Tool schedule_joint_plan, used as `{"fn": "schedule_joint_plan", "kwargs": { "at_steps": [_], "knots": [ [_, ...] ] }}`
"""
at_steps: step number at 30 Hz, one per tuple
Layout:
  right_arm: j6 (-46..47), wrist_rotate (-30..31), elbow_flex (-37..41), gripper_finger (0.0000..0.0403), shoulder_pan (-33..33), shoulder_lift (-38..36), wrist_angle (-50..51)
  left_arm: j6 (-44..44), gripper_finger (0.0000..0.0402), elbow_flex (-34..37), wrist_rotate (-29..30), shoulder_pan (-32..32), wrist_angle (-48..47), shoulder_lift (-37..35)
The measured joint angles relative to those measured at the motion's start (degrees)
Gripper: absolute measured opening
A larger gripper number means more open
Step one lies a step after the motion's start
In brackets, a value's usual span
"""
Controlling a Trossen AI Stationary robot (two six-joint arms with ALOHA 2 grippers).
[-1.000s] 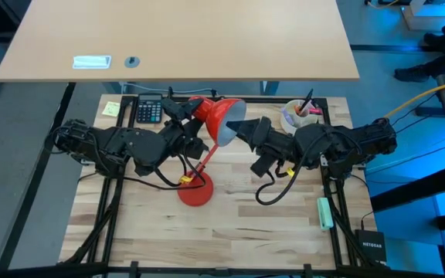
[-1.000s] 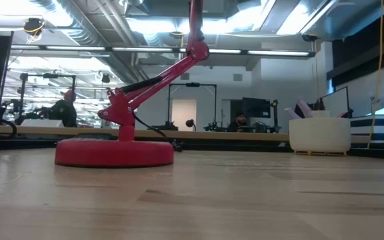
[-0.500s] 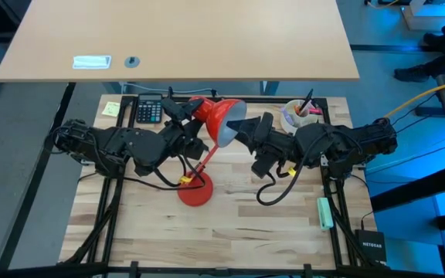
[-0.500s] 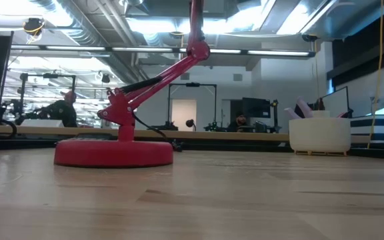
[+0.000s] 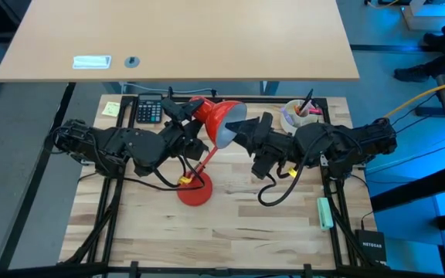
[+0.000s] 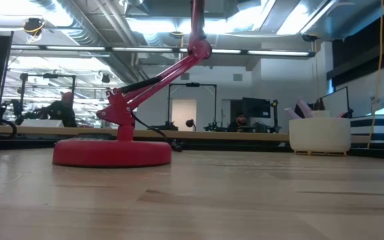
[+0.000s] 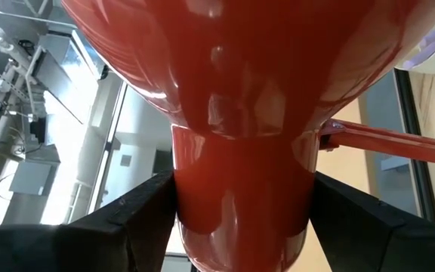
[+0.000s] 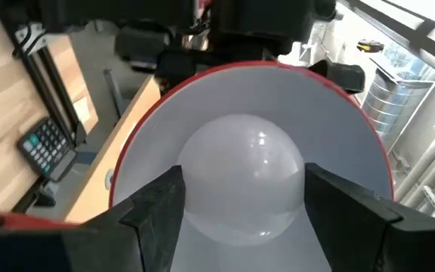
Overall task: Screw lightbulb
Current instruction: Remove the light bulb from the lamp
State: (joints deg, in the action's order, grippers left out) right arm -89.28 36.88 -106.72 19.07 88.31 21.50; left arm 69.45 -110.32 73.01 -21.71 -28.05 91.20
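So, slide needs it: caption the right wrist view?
Right gripper holds the lightbulb inside the lamp shade.

One camera looks straight down, one level across the table, both wrists close on the red lamp [image 5: 211,131].

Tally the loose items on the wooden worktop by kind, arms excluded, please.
Red desk lamp: 1
Lightbulb, inside the lamp's shade: 1
Calculator: 1
White cup of pens: 1
Yellow sticky note pad: 1
Green block: 1
Total: 6
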Motion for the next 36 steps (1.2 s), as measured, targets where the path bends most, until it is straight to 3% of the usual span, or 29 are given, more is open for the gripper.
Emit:
{"fn": "schedule_joint_plan", "kwargs": {
  "at_steps": [4,15,23,28,31,36],
  "knots": [
    [0.6,-0.5,0.1,0.0275,0.0,0.1,-2.1,0.0,0.0262,0.0,0.0,0.0,0.0,0.0],
    [-0.7,2.3,0.1,0.0393,0.0,0.2,-1.8,-0.2,0.0262,0.0,-0.6,0.0,0.4,0.1],
    [15.5,9.4,0.1,0.0391,3.0,-0.3,-1.5,-0.4,0.0262,0.0,-0.2,0.0,0.2,0.1],
    [24.3,10.4,0.1,0.0390,7.7,-2.8,-1.1,-0.4,0.0262,0.0,-0.1,0.1,0.2,0.1],
    [38.5,13.7,0.1,0.0390,9.7,-4.0,-2.0,-0.5,0.0262,0.0,-0.1,0.1,0.2,0.1],
    [79.8,17.0,0.1,0.0390,9.8,-4.9,-0.9,-0.5,0.0262,0.0,0.0,0.1,0.2,0.1]
  ]
}}
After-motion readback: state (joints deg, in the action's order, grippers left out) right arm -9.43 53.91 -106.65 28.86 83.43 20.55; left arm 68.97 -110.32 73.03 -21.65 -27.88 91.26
